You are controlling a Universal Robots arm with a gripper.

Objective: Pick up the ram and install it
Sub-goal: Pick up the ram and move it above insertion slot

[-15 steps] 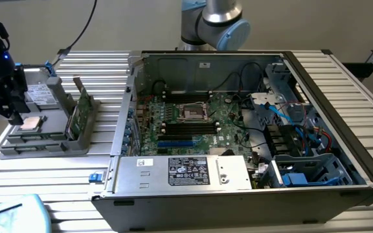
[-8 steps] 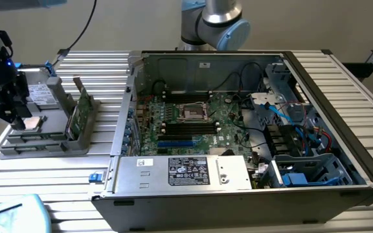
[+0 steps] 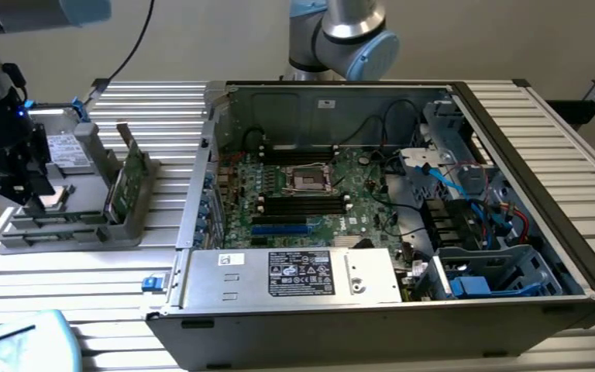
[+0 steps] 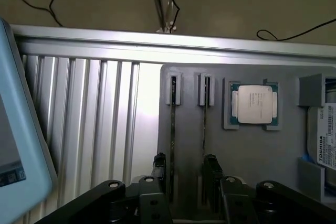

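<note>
Two ram sticks stand on edge in slots of a grey holder tray (image 4: 189,82). From the wrist camera they show as thin dark lines, one ram stick (image 4: 173,124) and a second stick (image 4: 205,127) beside it. In the exterior view the green ram (image 3: 124,177) stands upright in the tray (image 3: 70,232), on the exterior view's left. My gripper (image 4: 185,169) hangs above the tray, open, with one finger (image 4: 159,165) outside each stick and nothing held. In the exterior view the gripper (image 3: 16,184) sits over the tray's left side.
A square silver processor (image 4: 254,103) and a grey drive (image 4: 323,140) lie in the same tray. The open computer case (image 3: 380,194) with its motherboard (image 3: 308,194) fills the table's middle. A pale blue device (image 4: 16,145) lies near the tray. A second arm (image 3: 344,35) stands behind the case.
</note>
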